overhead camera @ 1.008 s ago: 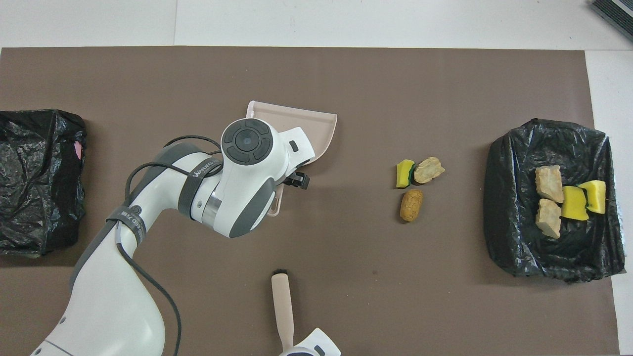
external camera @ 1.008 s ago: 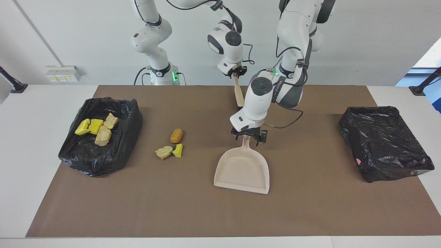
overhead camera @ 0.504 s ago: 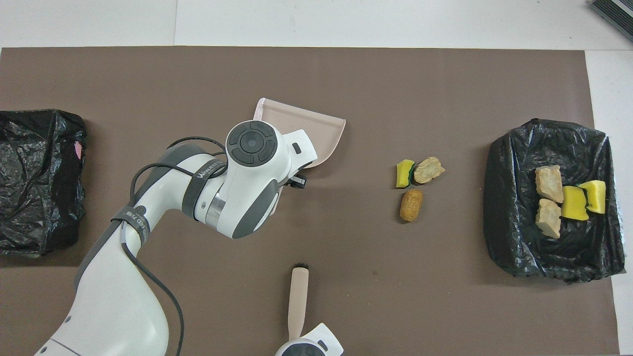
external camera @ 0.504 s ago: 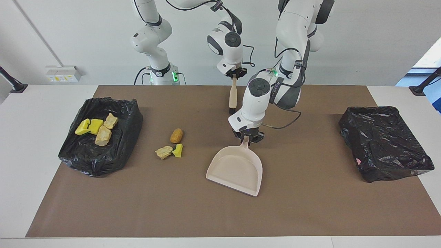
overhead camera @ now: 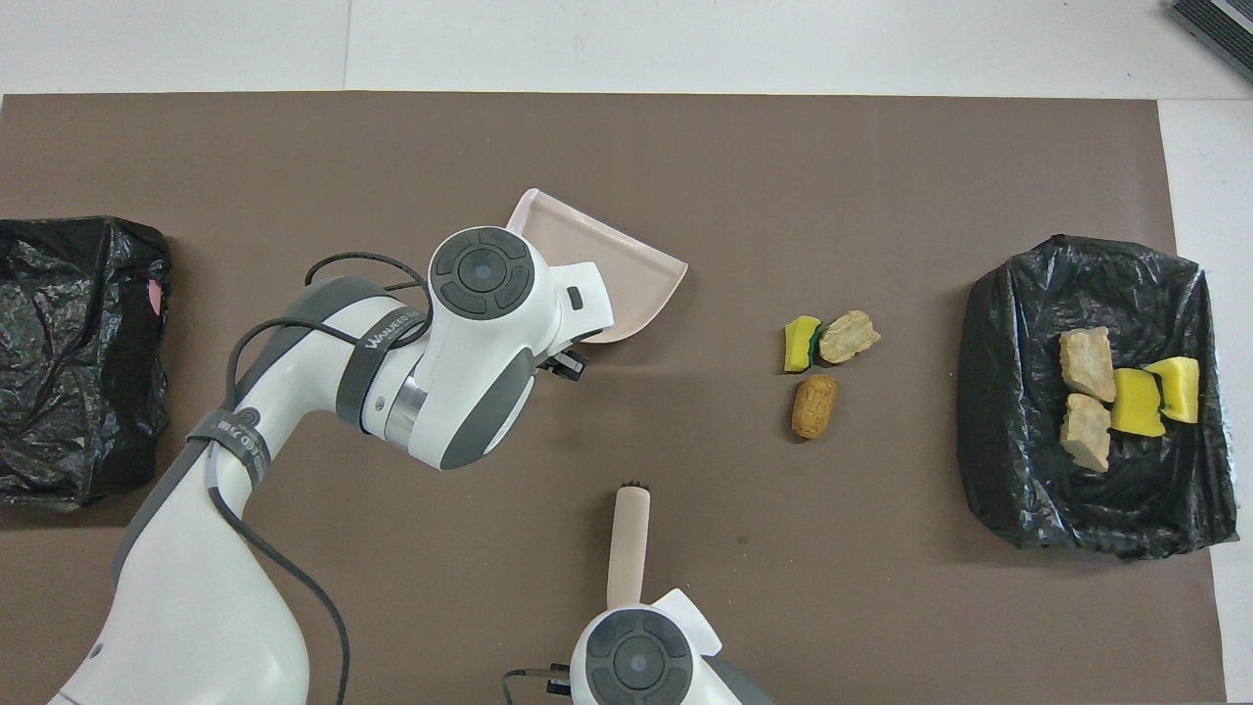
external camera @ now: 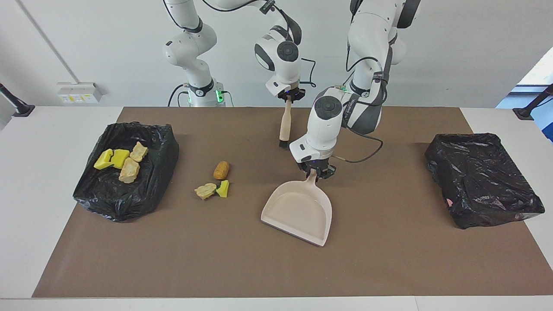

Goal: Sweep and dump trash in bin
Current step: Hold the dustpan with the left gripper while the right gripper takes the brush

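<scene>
Nearest my arms, the right gripper [external camera: 289, 97] is clamped on the handle of a brush [external camera: 284, 123], which hangs over the brown mat [external camera: 389, 259] with its dark bristles pointing down; from here I can't quite tell whether the bristles touch the mat.

A little farther out, my left gripper [external camera: 314, 171] is closed on the handle of the beige dustpan [external camera: 298, 211]. The pan is tilted, its wide mouth turned partly toward the right arm's end of the table.

Beside the pan, toward the right arm's end, three scraps of trash lie loose on the mat: a brown croquette [external camera: 221, 169] and, just farther from the robots, a beige chunk [external camera: 205, 190] touching a yellow sponge wedge [external camera: 223, 188].

At the right arm's end sits a bin lined with a black bag [external camera: 125, 203], holding two yellow sponge pieces [external camera: 111, 158] and two beige chunks [external camera: 129, 169]. A second black-lined bin [external camera: 484, 181] sits at the left arm's end.
</scene>
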Robot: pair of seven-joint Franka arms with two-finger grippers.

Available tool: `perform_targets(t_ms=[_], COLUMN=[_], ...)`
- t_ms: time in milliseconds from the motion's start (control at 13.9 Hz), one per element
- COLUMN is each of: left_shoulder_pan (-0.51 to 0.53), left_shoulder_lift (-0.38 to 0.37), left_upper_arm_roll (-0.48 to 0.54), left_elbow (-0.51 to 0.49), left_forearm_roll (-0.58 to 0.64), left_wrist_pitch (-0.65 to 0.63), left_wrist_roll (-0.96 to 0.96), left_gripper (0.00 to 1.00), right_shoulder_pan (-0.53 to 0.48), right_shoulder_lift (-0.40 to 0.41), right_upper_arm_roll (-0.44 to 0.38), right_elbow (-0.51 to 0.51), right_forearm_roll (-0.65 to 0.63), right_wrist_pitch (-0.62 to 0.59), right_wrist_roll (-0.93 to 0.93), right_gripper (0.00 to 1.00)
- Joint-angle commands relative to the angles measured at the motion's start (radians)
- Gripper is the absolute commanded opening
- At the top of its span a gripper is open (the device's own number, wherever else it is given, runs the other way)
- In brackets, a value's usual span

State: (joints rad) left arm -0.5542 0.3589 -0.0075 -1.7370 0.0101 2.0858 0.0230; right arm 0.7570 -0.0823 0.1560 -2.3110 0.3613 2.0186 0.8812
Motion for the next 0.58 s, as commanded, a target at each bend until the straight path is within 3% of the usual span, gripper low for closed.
perform_targets(t_ms=[0,144,360,504], left_shoulder_pan=[0.019,0.019,0.019,0.019], left_shoulder_lift=[-0.057,-0.067,-0.071,-0.071], left_upper_arm_roll=[0.006,0.006,0.006,0.006], left_elbow=[-0.016,-0.022,-0.022,-0.024], left_forearm_roll=[0.027,0.086,0.094,0.094], left_wrist_pitch=[-0.067,-0.090,-0.108,-0.108], left_wrist_roll=[0.110,0.190,0.337,0.362], left_gripper=[0.03,0.01,0.00,0.00], right_shoulder_pan=[-0.117,-0.204,-0.292,-0.379], right_shoulder_lift=[-0.102,-0.103,-0.053,-0.024], right_upper_arm_roll=[0.004,0.005,0.007,0.008], right_elbow=[-0.008,0.036,0.125,0.143], right_forearm_roll=[-0.042,-0.108,-0.307,-0.399], right_wrist_pitch=[-0.127,-0.223,-0.345,-0.359], right_wrist_roll=[-0.106,-0.172,-0.269,-0.490], right_gripper=[0.00,0.00,0.00,0.00])
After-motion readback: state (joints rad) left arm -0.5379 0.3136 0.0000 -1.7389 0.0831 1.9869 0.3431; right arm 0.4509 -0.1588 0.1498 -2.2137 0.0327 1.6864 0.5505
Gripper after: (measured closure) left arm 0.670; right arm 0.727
